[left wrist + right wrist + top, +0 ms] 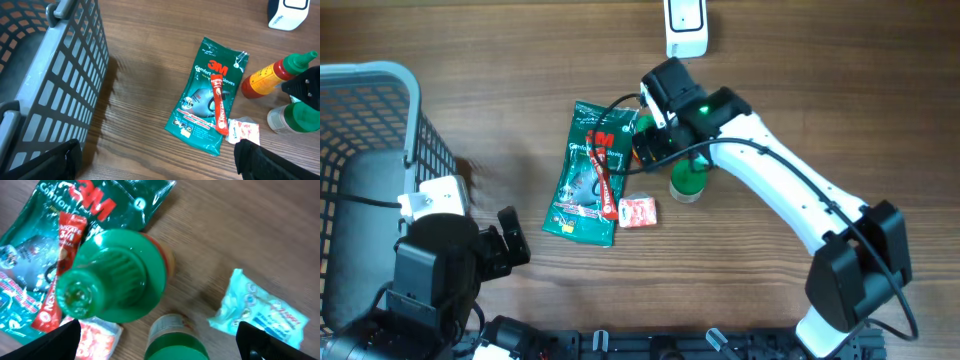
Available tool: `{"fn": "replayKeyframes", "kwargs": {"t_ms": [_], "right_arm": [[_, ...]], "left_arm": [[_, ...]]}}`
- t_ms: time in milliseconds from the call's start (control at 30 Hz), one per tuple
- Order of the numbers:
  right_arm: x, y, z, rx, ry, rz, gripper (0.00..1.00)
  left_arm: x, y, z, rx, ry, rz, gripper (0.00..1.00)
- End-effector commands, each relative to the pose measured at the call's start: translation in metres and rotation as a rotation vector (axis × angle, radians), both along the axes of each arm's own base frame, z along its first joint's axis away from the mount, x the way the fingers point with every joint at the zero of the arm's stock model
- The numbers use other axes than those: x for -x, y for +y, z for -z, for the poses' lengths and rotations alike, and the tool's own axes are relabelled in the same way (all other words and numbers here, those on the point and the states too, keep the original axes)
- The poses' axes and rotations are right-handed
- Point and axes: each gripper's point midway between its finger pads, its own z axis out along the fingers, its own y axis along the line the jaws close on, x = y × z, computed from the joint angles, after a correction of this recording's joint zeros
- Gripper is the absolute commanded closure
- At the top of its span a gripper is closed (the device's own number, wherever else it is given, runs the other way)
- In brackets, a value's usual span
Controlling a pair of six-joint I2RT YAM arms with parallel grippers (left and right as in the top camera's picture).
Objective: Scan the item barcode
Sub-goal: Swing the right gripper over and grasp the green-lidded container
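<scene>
right end effector (648, 140) hung open above sauce bottle (115, 280); green-lidded jar (175, 340) just beside it risked toppling on descent. left end effector (515, 238) open, empty.

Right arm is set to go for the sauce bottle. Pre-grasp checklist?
1. Right pincer open and empty: ok.
2. Sauce bottle upright, under the right pincer: ok.
3. Room around the bottle: not ok, green-lidded jar stands close beside it.
4. Barcode on the bottle located: cannot tell, none shows in any view.
5. Scanner on the table, beyond the bottle: ok.
6. Left pincer open, away from the items: ok.
</scene>
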Motion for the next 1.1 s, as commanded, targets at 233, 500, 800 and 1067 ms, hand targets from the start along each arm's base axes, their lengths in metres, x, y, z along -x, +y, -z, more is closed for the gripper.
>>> {"fn": "replayKeyframes", "kwargs": {"t_ms": [233, 500, 800, 1067], "right_arm": [[0.015, -0.017, -0.043, 0.026, -0.070, 0.108, 0.00], [0.024, -0.020, 0.006, 0.028, -0.048, 0.068, 0.00], [0.027, -0.022, 0.048, -0.084, 0.013, 0.005, 0.00], [0.034, -0.028, 0.097, -0.037, 0.143, 0.115, 0.10]], "left_arm": [[0.000, 0.003, -0.002, -0.014, -0.012, -0.003, 0.00], [0.000, 0.003, -0.002, -0.014, -0.012, -0.003, 0.00], [0.000, 0.003, -0.002, -0.014, -0.012, -0.003, 0.00], [0.000, 0.003, -0.002, -0.014, -0.012, -0.003, 0.00]]}}
